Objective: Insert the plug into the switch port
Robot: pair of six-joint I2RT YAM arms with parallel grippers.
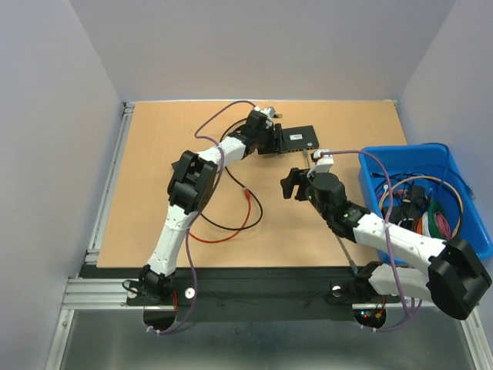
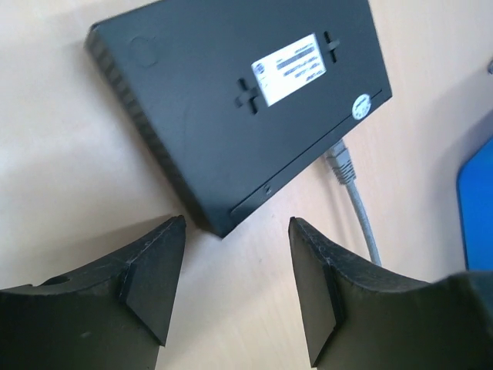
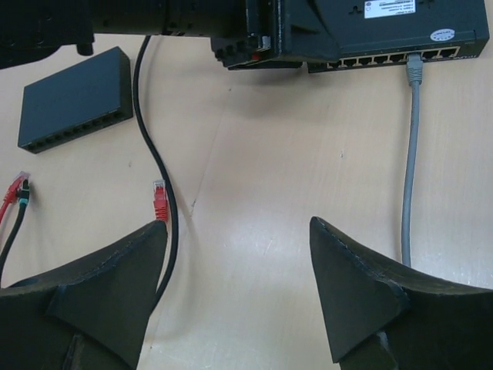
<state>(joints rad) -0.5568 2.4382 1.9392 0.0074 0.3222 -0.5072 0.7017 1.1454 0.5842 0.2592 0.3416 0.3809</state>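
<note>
Trouble could come from the grey cable (image 3: 409, 185) trailing below the plug (image 3: 414, 69), seated in a switch (image 2: 231, 100) port at upper right: the left gripper (image 2: 235, 285) or right gripper (image 3: 239, 289), both spread and empty, may snag and unseat it.

Two switches (image 3: 370, 35) (image 3: 73, 96); one grey cable (image 3: 410, 169), one red cable (image 3: 159, 204), one black cable (image 3: 155, 154); one bin (image 1: 471, 231); two arms (image 1: 173, 231) (image 1: 400, 239).
</note>
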